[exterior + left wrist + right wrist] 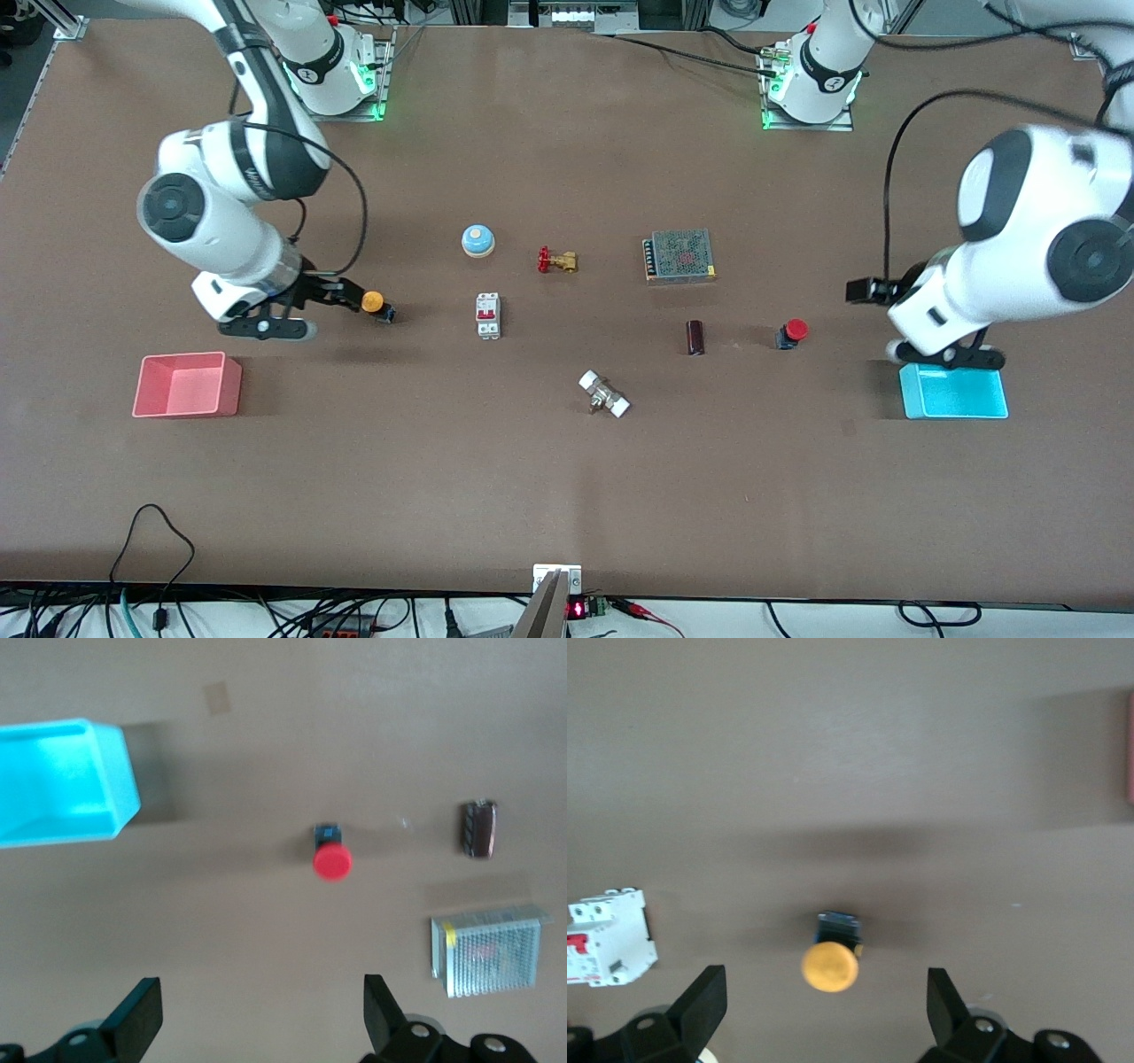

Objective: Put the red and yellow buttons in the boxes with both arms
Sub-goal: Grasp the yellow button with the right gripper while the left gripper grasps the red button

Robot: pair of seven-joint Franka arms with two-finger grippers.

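The yellow button (373, 302) lies on the brown table, farther from the front camera than the pink-red box (186, 406). My right gripper (266, 328) hovers beside the button, open and empty. In the right wrist view the button (829, 966) shows between the spread fingers of the gripper (826, 983). The red button (794, 331) lies toward the left arm's end of the table, near the cyan box (955, 411). My left gripper (952, 356) hovers over that box's rim, open and empty. The left wrist view shows the gripper (263, 997), the red button (331, 859) and the cyan box (106, 788).
A blue dome (477, 240), a brass valve (556, 260), a white circuit breaker (488, 315), a metal power supply (680, 255), a dark brown cylinder (695, 337) and a white-capped fitting (604, 393) lie across the table's middle. Cables run along the table's near edge.
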